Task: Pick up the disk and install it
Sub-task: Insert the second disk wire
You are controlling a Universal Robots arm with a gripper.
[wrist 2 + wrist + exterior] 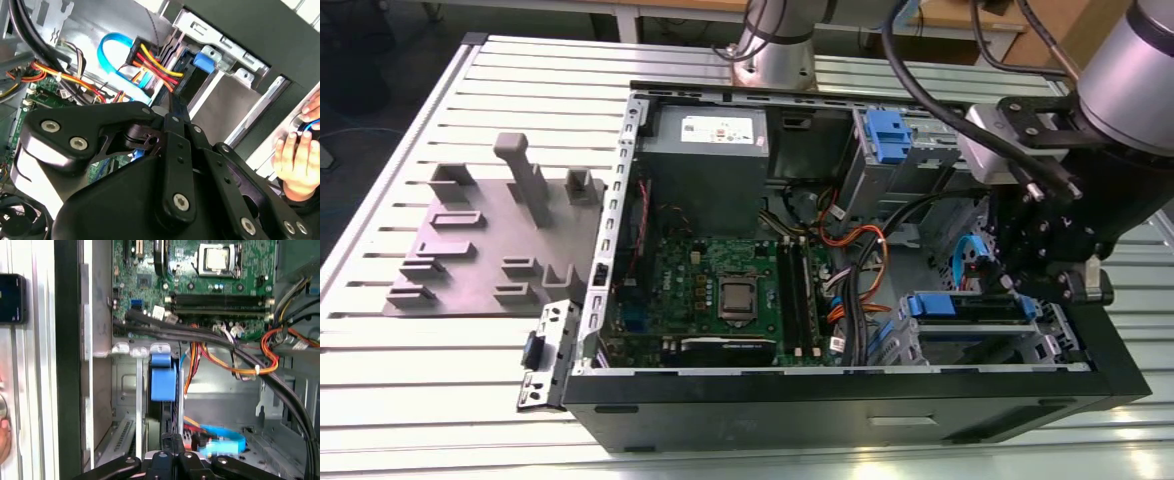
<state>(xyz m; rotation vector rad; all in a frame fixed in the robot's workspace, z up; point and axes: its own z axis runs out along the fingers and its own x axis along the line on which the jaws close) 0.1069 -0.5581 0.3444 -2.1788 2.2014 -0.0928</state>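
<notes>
Disk (pixel 970 306) sits in drive cage, gripper (pixel 1007 285) beside it.

- No writing can be read in these views except "DELL" on the green circuit board in the exterior view.
- The white sticker (pixel 720 127) on the grey power supply (pixel 707 170) in the exterior view carries small dark print and marks, too fine to make out.
- The green circuit board (pixel 200 285) in the first wrist view bears tiny white markings, none of them legible.
- The small white tag (pixel 158 313) on a cable there shows no readable characters.
</notes>
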